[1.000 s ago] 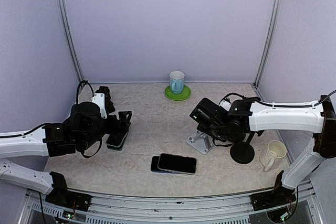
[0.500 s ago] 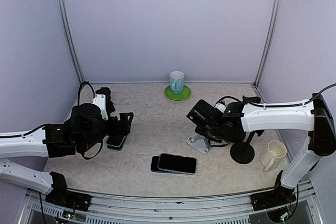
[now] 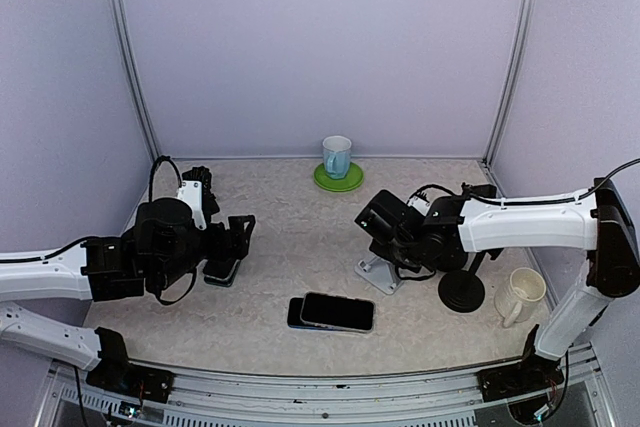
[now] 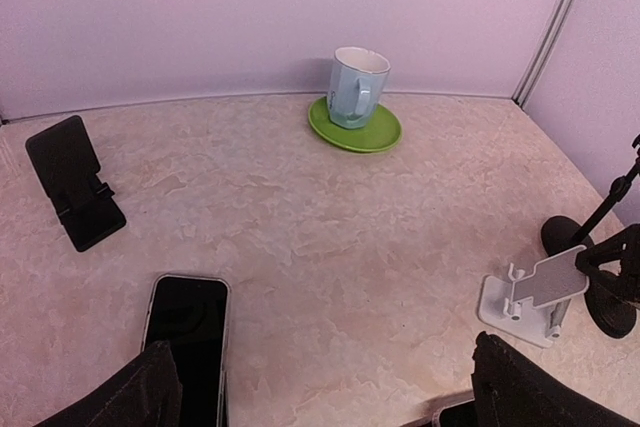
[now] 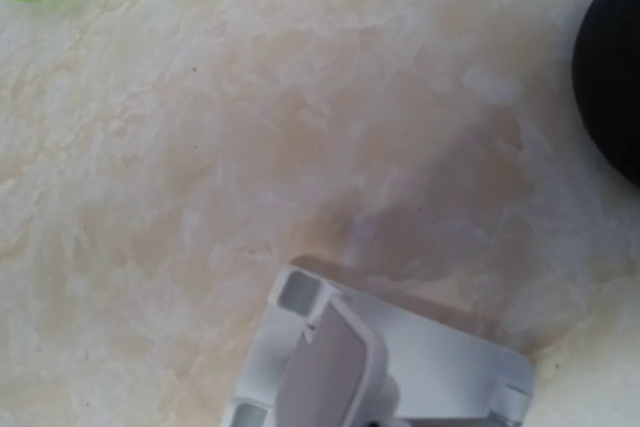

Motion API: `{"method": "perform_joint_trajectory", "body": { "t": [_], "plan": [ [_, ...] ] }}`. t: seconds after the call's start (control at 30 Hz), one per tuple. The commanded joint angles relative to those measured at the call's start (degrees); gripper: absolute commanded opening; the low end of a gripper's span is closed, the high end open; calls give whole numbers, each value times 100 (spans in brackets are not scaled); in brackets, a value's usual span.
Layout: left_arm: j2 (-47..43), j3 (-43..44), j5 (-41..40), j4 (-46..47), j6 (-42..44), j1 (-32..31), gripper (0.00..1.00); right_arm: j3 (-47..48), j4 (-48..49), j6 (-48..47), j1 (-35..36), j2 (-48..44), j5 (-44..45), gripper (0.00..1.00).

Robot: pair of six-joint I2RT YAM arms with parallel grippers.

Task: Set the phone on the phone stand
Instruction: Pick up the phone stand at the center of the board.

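A dark phone (image 3: pixel 222 270) lies flat on the table at the left, also in the left wrist view (image 4: pixel 186 332). My left gripper (image 3: pixel 234 243) hangs well above it, open and empty, its fingertips (image 4: pixel 148 387) wide apart. Two more phones (image 3: pixel 332 312) lie stacked at front centre. A white phone stand (image 3: pixel 378 272) stands right of centre and fills the bottom of the right wrist view (image 5: pixel 380 367). My right gripper (image 3: pixel 386 219) is closing on its raised plate. Its fingers do not show in the right wrist view.
A black folding stand (image 3: pixel 199 183) is at the back left. A blue mug (image 3: pixel 337 156) on a green saucer (image 3: pixel 338 181) is at the back. A black round-based stand (image 3: pixel 462 292) and a white mug (image 3: pixel 522 294) are at the right.
My right gripper has shifted slightly left over the white stand. My left gripper has barely moved. The phones have not moved.
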Motion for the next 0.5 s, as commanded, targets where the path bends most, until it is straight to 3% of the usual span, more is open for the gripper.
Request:
{"method": "perform_joint_trajectory", "body": {
  "t": [0.0, 0.33, 0.47],
  "plan": [
    [-104, -34, -126, 111, -41, -82, 99, -67, 74, -9, -49, 16, 17, 18],
    [-102, -7, -130, 100, -34, -98, 99, -17, 114, -99, -50, -22, 11, 0],
    [-98, 43, -139, 105, -21, -102, 99, 57, 115, -239, -48, -77, 39, 0]
  ]
}}
